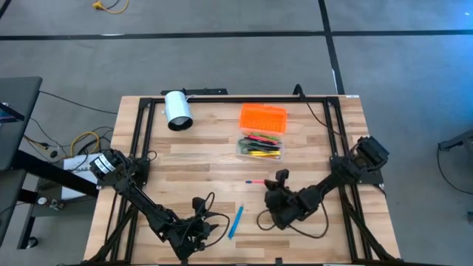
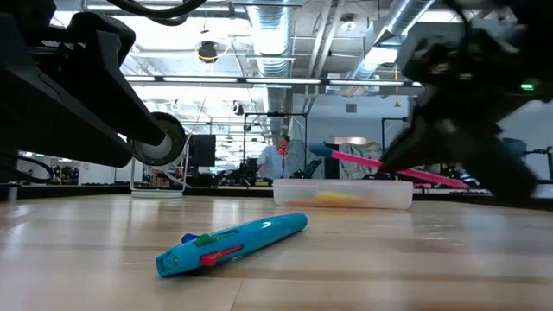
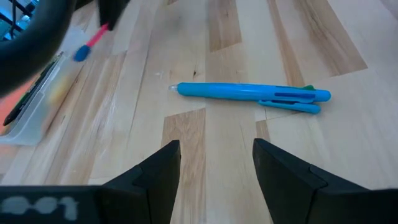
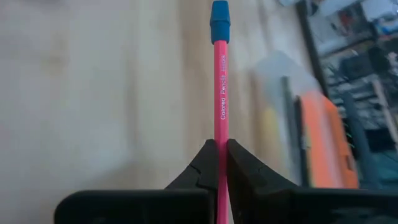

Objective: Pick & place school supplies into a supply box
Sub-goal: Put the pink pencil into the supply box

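Note:
My right gripper (image 1: 276,182) is shut on a pink pencil (image 1: 256,181) with a blue cap, near the table's middle and on the near side of the supply box. The box's clear body (image 1: 260,146) holds several pens, and its orange lid (image 1: 263,117) lies behind it. A blue pen (image 1: 236,220) lies flat on the wood near the front edge. My left gripper (image 3: 216,167) is open, low over the table just left of the blue pen (image 3: 249,93), and touches nothing. My right gripper pinches the pink pencil's shaft (image 4: 221,134) between its two fingers (image 4: 202,165). The long part with the blue cap (image 4: 220,12) sticks out ahead of them toward the table's left. The pencil (image 2: 389,166) is lifted clear of the wood, tilted slightly with the capped end higher.
A white cylinder (image 1: 177,111) lies at the far left of the table. A black frame (image 1: 140,125) runs along the table's sides and far edge. Bare wood lies between the blue pen and the box. A person (image 2: 278,158) stands in the room far behind.

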